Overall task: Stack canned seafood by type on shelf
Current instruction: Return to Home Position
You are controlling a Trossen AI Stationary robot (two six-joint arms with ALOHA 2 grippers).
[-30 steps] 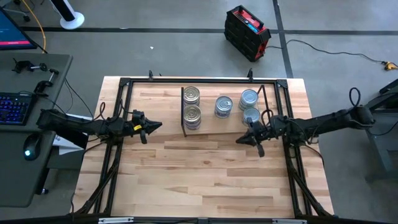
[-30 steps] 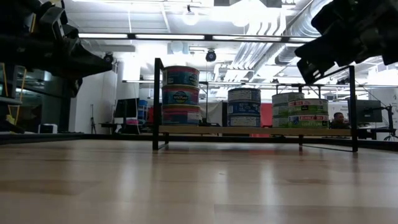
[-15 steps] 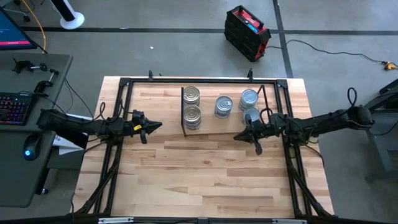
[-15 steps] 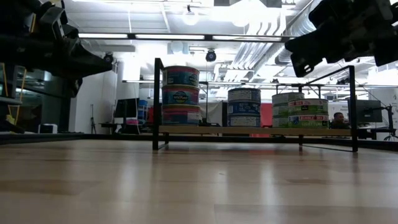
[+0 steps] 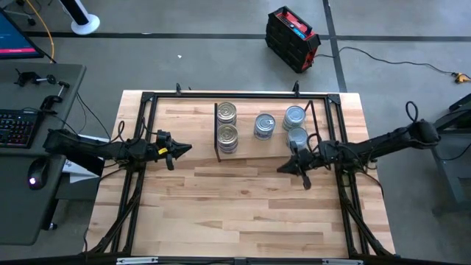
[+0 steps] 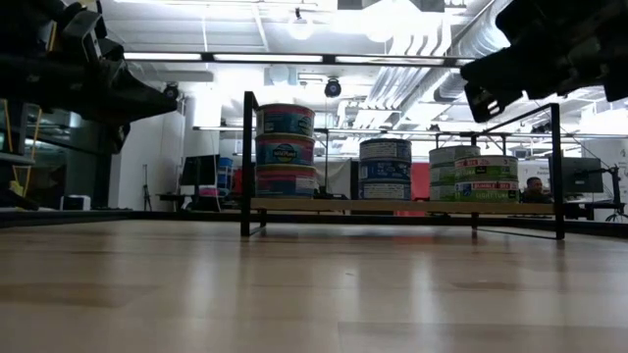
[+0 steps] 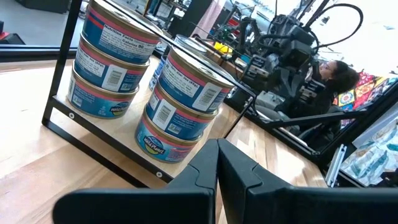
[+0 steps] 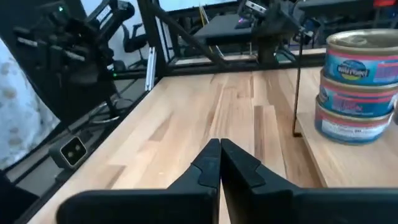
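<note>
The shelf [image 5: 265,140] stands by its black end brackets on the far half of the wooden tabletop. Canned seafood stands on it in stacks: two gold-lidded stacks [image 5: 227,124] at its left end and silver-blue ones in the middle [image 5: 264,124] and at the right [image 5: 296,126]. The low view shows the left stack [image 6: 286,150] three tins high. My left gripper [image 5: 184,149] hovers shut, left of the shelf, holding nothing. My right gripper [image 5: 283,166] hovers shut, just in front of the shelf's right end, also holding nothing. Its wrist view shows a three-tin stack [image 8: 357,87].
Bare tabletop [image 5: 235,206] spreads in front of the shelf, bounded by black frame rails [image 5: 136,184] on either side. A desk with a keyboard [image 5: 15,125] stands left of the table. A person [image 7: 333,78] sits in the room beyond.
My right gripper has rolled a little about the line it points along, staying shut in front of the shelf's right end. The tins and the shelf have kept their places.
</note>
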